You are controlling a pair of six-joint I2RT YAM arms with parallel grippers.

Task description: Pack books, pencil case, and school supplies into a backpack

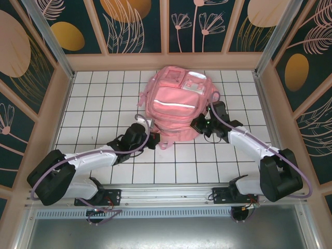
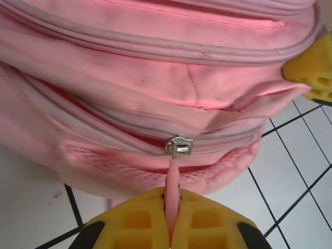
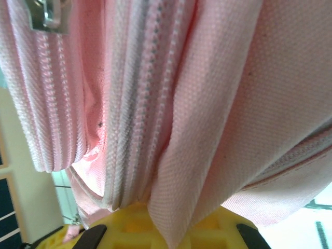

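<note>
Grid-tiled table (image 1: pixel 104 98), backpack (image 1: pixel 176 104) at twelve o'clock. Pinches zipper pull (image 2: pixel 172 179) with left gripper (image 2: pixel 173 220), clamps fabric (image 3: pixel 218 129) with right gripper (image 3: pixel 163 223); seems packed, zipping left.

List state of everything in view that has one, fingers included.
backpack: front up, gripped on both sides.
zipper slider: mid-track; gap looks open on one side of it.
left gripper: fingers shut on pink zipper pull.
right gripper: fingers shut on backpack fabric.
</note>
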